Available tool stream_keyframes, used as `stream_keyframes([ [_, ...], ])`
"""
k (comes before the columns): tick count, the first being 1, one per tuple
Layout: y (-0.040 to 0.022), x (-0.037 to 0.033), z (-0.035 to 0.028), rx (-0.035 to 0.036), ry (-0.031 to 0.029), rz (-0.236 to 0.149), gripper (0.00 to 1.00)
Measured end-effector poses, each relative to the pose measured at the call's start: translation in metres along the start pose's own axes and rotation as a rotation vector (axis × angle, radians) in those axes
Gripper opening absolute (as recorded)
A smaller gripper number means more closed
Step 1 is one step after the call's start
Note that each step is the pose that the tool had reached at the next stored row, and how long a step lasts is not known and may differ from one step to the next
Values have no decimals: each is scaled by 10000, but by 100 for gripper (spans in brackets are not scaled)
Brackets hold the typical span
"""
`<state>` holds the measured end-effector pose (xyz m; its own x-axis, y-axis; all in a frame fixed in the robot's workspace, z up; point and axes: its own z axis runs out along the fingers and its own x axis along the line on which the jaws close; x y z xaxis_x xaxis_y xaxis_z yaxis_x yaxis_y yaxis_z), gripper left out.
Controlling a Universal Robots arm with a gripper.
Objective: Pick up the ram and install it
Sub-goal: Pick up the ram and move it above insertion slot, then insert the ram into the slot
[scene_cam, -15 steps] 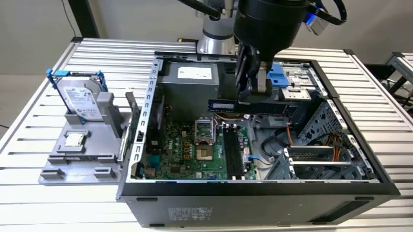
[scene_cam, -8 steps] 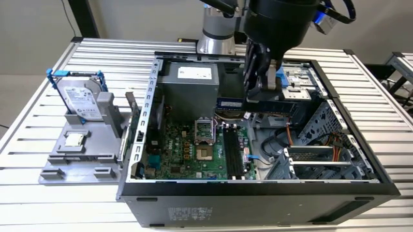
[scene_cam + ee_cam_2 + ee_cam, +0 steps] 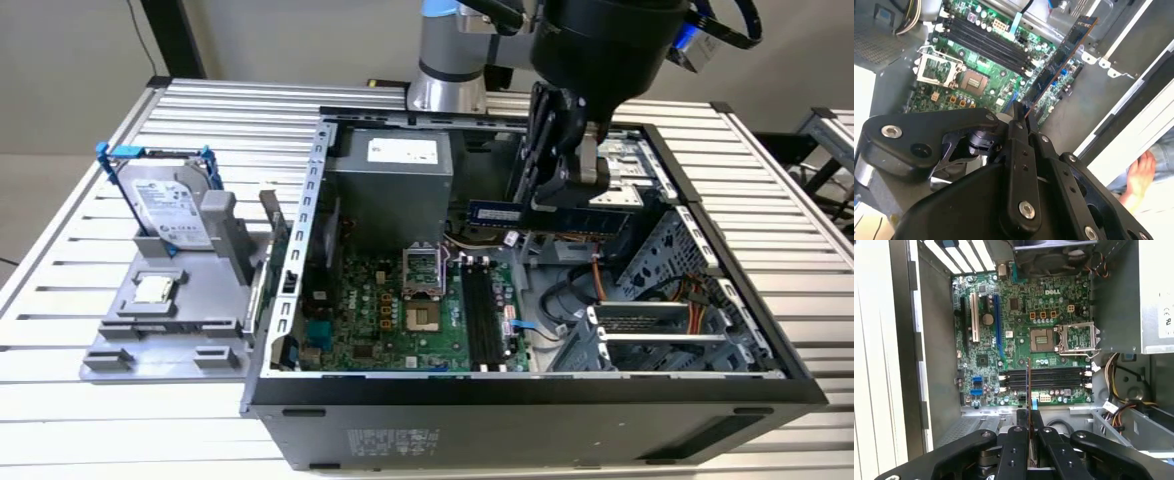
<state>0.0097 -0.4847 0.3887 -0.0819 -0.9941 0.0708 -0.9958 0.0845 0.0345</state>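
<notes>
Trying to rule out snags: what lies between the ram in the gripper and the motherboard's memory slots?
Only open air: in the second wrist view the ram, held by the gripper, hangs clear above the memory slots, nothing crossing.

Robotics lab or test workshop, by the looks; slatted aluminium bench (image 3: 80, 440); opened computer case (image 3: 534, 420) (motherboard (image 3: 387, 320) bare); grey parts fixture (image 3: 160, 350) near the bench's edge.

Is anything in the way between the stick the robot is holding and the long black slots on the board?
No, nothing visible is. The gripper is shut on the ram, which hangs in open air above the motherboard. The memory slots look empty, with nothing lying across them.
</notes>
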Motion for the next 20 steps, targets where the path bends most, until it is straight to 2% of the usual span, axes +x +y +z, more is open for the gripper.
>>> stream_keyframes([
  [5,0,-13,-1,7,-1,1,0],
  [7,4,-64,-4,9,1,2,0],
  [12,23,-277,-14,9,-1,3,0],
  [14,26,-316,-8,8,-19,12,0],
  [15,25,-323,-6,5,-45,20,0],
  [16,26,-327,-2,-1,-97,34,0],
  [17,27,-330,1,-10,-194,45,0],
  [19,27,-334,5,-32,-425,63,0],
  [20,27,-337,8,-38,-500,70,0],
])
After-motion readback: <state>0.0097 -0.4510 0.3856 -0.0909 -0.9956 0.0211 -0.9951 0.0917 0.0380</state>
